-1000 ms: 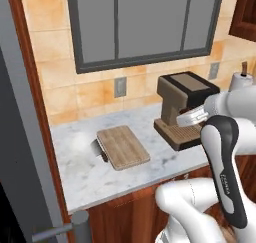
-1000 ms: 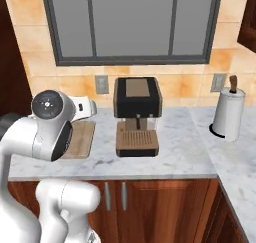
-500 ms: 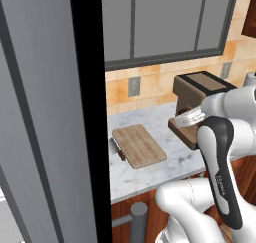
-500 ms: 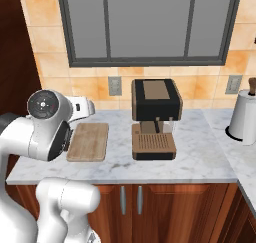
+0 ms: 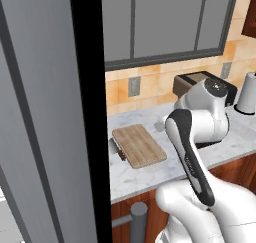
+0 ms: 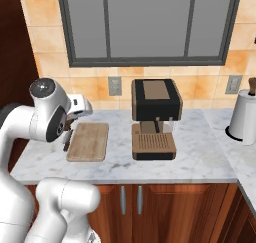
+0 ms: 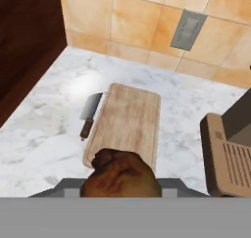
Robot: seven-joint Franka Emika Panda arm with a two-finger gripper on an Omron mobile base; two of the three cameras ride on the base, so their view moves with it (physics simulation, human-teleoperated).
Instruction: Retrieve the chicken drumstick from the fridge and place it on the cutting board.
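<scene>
The fridge (image 5: 45, 112) stands at the left, its door beside the counter (image 6: 200, 162). The board (image 7: 128, 119) lies ahead of and below the gripper (image 6: 67, 137), long axis running away toward the wall. The drumstick (image 7: 120, 176) sits clamped between the closed fingers, over the board's near end.

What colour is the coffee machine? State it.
Black with brown panels: coffee machine, clearest in the right base view.

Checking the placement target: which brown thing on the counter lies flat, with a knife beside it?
The cutting board, a flat light wooden slab with the knife along its edge; the coffee machine stands tall and dark.
</scene>
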